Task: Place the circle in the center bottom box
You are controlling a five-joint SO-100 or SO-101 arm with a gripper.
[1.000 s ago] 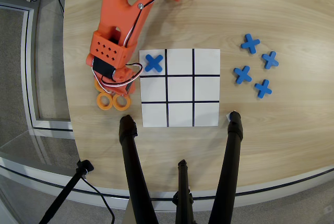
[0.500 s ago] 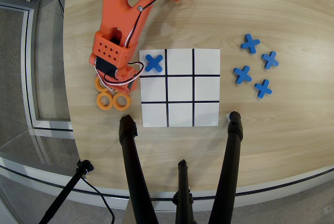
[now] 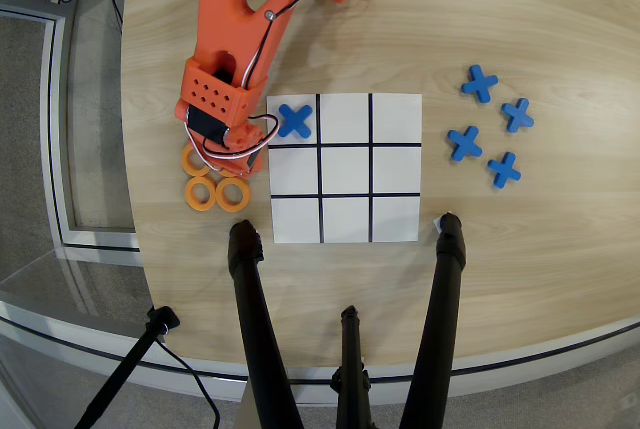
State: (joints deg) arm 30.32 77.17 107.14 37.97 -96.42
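matt wood-grain table [image 3: 560, 249], white paper grid sheet [image 3: 345, 204], matt orange plastic arm [image 3: 235, 19]

A single overhead camera is looking straight down from well above, taking in most of the desk [image 3: 560, 249], its tripod legs [image 3: 255, 319] intruding at the bottom edge.

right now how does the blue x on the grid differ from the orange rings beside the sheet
The blue X is cross-shaped and solid; the orange rings are round with a hole. The blue X lies alone inside a corner cell of the grid sheet; the orange rings sit clustered off the sheet on the bare table, one partly hidden under the arm. The X is blue, the rings orange. Both lie flat and are smaller than a grid cell.
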